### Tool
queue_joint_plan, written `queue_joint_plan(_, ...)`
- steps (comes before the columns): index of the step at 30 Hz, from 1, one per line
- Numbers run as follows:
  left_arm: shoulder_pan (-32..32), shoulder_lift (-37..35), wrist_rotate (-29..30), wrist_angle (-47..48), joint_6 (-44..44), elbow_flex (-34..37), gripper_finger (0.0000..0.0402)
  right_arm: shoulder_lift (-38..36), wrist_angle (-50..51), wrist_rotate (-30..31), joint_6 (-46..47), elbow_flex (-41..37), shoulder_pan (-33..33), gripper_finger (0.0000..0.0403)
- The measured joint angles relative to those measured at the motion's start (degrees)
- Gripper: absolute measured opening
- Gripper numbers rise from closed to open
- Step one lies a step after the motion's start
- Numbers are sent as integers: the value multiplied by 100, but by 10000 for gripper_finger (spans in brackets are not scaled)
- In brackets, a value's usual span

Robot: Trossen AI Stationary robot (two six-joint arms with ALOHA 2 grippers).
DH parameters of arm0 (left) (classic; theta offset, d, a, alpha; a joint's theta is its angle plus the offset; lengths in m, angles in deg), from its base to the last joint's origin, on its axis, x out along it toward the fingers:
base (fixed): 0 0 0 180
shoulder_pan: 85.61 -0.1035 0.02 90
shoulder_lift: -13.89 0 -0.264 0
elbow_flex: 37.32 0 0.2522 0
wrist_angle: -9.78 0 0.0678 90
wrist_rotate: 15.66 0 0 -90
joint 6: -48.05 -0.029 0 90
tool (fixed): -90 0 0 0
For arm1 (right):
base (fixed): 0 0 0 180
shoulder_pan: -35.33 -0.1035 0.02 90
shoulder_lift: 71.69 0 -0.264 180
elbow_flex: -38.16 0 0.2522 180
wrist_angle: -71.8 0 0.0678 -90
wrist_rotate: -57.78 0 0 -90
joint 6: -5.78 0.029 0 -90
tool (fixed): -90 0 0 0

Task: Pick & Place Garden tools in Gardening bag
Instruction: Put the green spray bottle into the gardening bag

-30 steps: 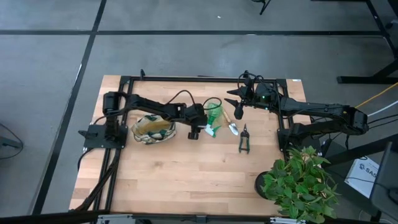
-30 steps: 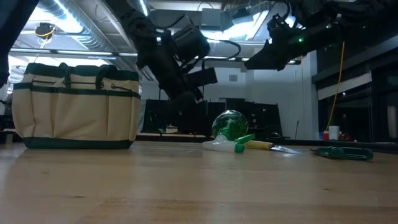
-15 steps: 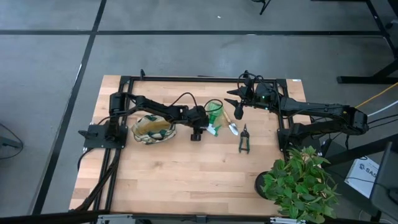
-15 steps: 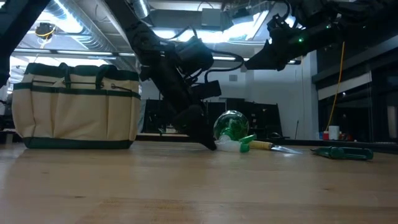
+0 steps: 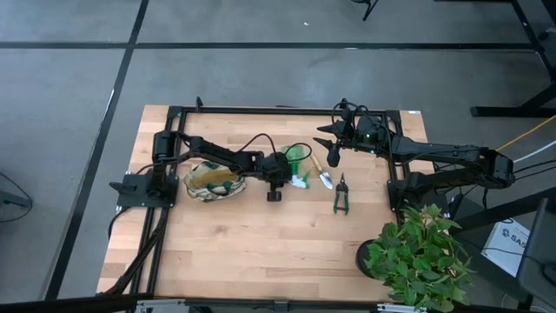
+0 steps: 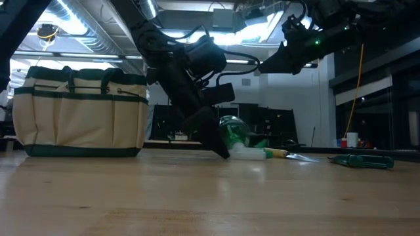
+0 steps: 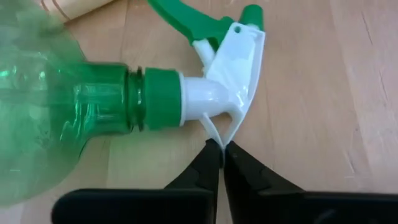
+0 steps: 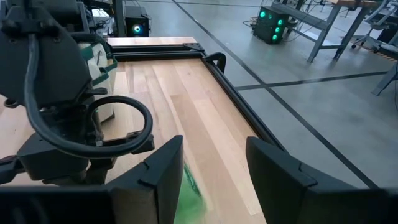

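Wooden table point(image 5: 261, 235) carried everything, seen from high view. Leafy potted plant point(image 5: 421, 256) sat at its right front corner. Gardening bag point(image 5: 214, 180), cream w/ dark green trim, stood on table's left side, mouth open upward; in low view it stood upright at far left point(image 6: 79, 113). Left arm reached across over the bag toward table centre. Right arm came in from right rear, hung above table w/ right gripper point(image 5: 331, 139) near the back, fingers point(image 8: 160, 171) spread apart w/ nothing between them.

Green spray bottle point(image 5: 298, 160) point(image 6: 236, 134) lay on its side at table centre, just right of the bag, apart from it; in low view it lay low behind the left arm. Left gripper point(image 7: 222, 151) was down at table level by the bottle's white trigger head point(image 7: 233, 74), fingertips pressed together, meeting right at the thin lower edge of that head; can't tell if plastic was actually pinched. Bottle's neck & green collar lay just beyond the tips.

Wooden-handled trowel point(image 5: 323, 176) lay just right of the bottle. Black pruning shears point(image 5: 340, 195) lay right of trowel, apart from it.
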Motion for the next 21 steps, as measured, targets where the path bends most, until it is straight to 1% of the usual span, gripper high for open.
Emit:
queue_joint_plan(6, 86, -27, 50, 18, 205, 4, 5, 0, 2, -2, 0, 0, 0, 179)
queue_joint_plan(13, 222, -374, 46, 264, 364, 24, 3, 0, 12, 0, -1, 0, -2, 179)
queue_joint_plan(21, 453, -951, 535, 809, 435, 17, 3, 0, 26, 0, 0, 0, -2, 179)
